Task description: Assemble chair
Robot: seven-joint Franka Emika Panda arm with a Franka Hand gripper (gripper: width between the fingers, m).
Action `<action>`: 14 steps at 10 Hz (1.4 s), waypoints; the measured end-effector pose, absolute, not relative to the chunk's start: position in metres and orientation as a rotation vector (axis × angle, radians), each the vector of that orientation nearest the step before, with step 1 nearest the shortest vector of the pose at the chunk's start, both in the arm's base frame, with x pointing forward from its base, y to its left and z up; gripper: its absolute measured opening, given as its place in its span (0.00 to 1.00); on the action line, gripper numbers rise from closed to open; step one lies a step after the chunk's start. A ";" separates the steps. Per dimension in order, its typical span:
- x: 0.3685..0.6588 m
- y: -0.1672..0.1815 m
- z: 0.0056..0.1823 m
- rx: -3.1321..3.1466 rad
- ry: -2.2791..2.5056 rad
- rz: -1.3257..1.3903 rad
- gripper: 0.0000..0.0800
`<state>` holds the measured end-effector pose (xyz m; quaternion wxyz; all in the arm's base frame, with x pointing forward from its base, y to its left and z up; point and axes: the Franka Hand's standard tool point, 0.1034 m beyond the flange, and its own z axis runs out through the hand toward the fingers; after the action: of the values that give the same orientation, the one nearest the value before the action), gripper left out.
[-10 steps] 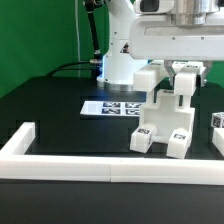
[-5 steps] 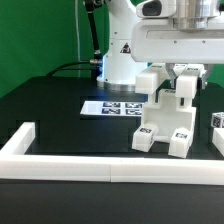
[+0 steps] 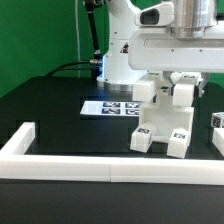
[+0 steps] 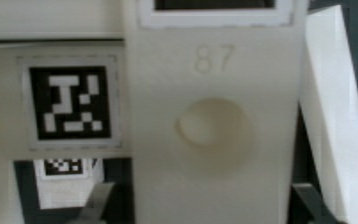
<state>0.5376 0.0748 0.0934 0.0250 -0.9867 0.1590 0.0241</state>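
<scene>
The chair stands partly built at the exterior view's right, on two tagged legs on the black table. My gripper comes down from above onto its upper white piece. A white block sticks out toward the exterior view's left. In the wrist view the gripper straddles a broad white piece with an embossed number and a round dimple. A dark finger shows at each side of it. A tagged piece lies beside it.
The marker board lies flat behind the chair. A long low white border rail runs along the front and turns back at the exterior view's left. Another white tagged part sits at the right edge. The robot base stands behind.
The gripper and the upper chair piece, with its side block, have moved down a little toward the legs. The legs have stayed in place.
</scene>
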 end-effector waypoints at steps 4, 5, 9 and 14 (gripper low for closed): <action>0.537 0.070 0.078 -3.065 0.477 0.089 0.36; 0.536 0.068 0.074 -3.069 0.472 0.095 0.36; 0.542 0.066 0.074 -3.073 0.442 0.066 0.36; 0.546 0.066 0.074 -3.074 0.437 0.060 0.36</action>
<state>0.5456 0.0659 0.0741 0.0182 -0.9897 0.1408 0.0192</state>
